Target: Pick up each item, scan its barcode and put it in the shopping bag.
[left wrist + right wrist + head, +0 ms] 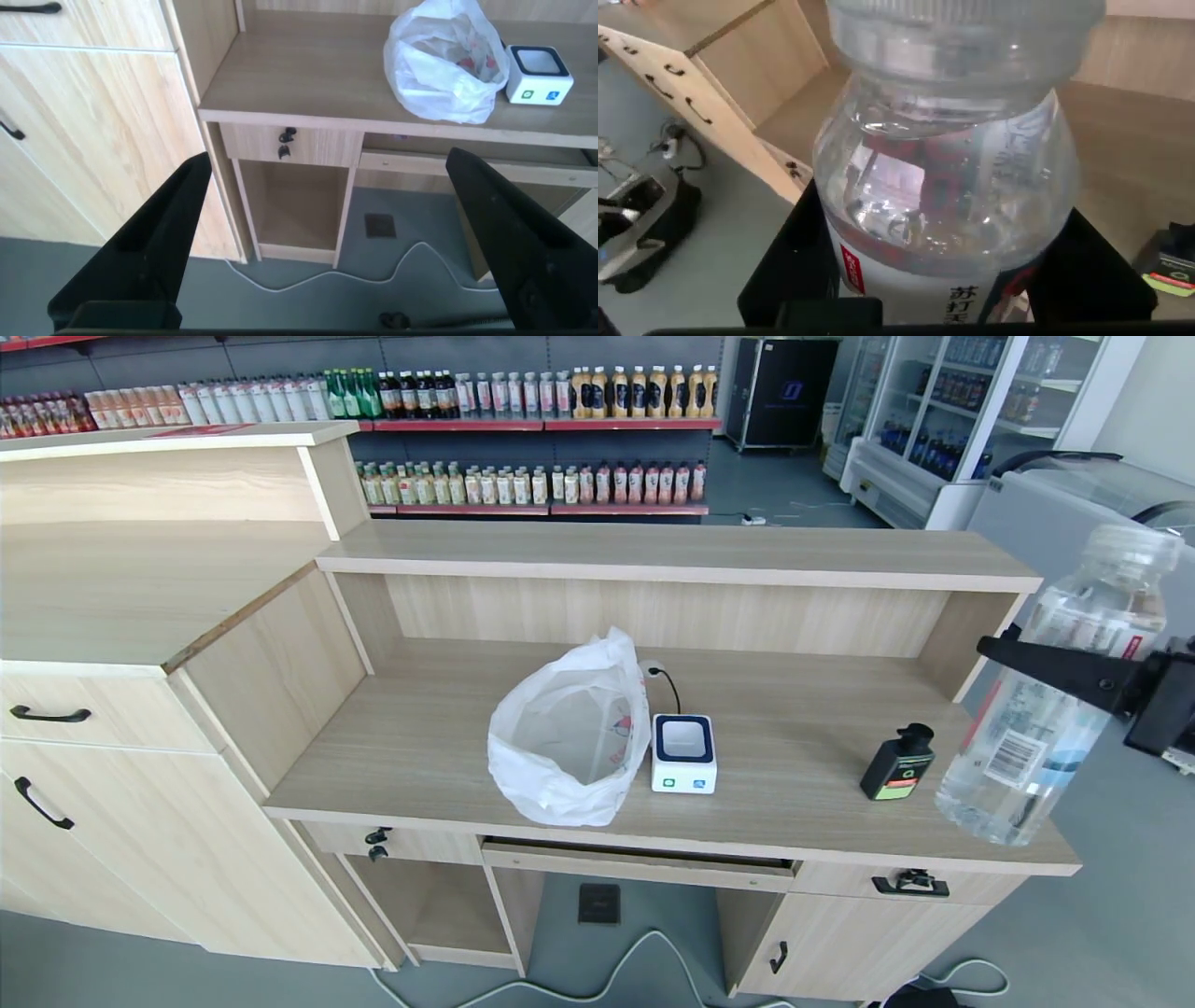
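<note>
My right fingers [1055,670] grasp 1 water bottle [1027,756] | left fingers [149,252] released | bench [794,728]: 1 bag [569,737], 1 scanner [683,751], 1 black bottle [898,765]

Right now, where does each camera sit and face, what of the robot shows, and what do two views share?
Head view: on the head, looking forward and down at the pale wooden counter; right gripper at the right, shut on a clear plastic water bottle.
Left wrist view: on the left arm, facing the counter's front past the open left gripper.
Right wrist view: on the right arm, looking past gripper and bottle to the counter.
Shared by head and left wrist: white plastic shopping bag, white square scanner.
</note>
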`<state>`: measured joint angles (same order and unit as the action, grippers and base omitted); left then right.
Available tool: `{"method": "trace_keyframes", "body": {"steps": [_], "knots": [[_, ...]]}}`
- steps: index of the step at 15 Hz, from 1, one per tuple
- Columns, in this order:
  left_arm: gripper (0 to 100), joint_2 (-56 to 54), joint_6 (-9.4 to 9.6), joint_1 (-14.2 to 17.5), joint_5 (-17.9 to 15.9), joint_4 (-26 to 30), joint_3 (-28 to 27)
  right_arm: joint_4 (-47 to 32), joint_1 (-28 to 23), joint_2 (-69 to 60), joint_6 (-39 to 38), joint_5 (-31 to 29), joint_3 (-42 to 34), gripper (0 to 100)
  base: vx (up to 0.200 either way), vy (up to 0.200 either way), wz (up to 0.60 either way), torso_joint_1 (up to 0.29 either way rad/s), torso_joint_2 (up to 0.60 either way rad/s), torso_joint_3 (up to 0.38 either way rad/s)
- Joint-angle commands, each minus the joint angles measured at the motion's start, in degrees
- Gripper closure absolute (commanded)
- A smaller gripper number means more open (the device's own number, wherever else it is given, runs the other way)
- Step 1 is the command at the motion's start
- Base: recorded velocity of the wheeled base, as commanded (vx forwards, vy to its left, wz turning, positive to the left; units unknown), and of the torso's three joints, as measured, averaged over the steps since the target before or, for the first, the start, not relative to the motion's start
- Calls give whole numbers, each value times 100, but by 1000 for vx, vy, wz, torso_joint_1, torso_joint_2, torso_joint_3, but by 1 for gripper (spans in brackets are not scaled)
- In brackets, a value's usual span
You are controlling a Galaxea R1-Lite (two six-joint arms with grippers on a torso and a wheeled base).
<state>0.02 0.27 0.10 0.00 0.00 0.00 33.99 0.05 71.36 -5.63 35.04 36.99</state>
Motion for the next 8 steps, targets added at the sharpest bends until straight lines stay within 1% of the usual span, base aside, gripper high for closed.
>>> {"method": "trace_keyframes", "body": {"steps": [1,3,4,5,6,7,8], "knots": [[0,-2,0,-1,0,0,0,64,-515,1011,1178,-902,-25,100,0,0,0,0,0,0],[0,-2,0,-1,0,0,0,337,-945,1459,2286,-1289,-42,100,0,0,0,0,0,0],[0,-2,0,-1,0,0,0,372,-1016,1547,2655,-1473,-51,100,0,0,0,0,0,0],[0,-2,0,-1,0,0,0,425,-1086,1626,2980,-1500,-42,100,0,0,0,0,0,0],[0,-2,0,-1,0,0,0,618,-1288,1749,3349,-1500,-69,100,0,0,0,0,0,0],[0,-2,0,-1,0,0,0,846,-1394,1846,3657,-1500,-78,100,0,0,0,0,0,0],[0,-2,0,-1,0,0,0,1251,-1525,2004,4184,-1491,-86,100,0,0,0,0,0,0]]}}
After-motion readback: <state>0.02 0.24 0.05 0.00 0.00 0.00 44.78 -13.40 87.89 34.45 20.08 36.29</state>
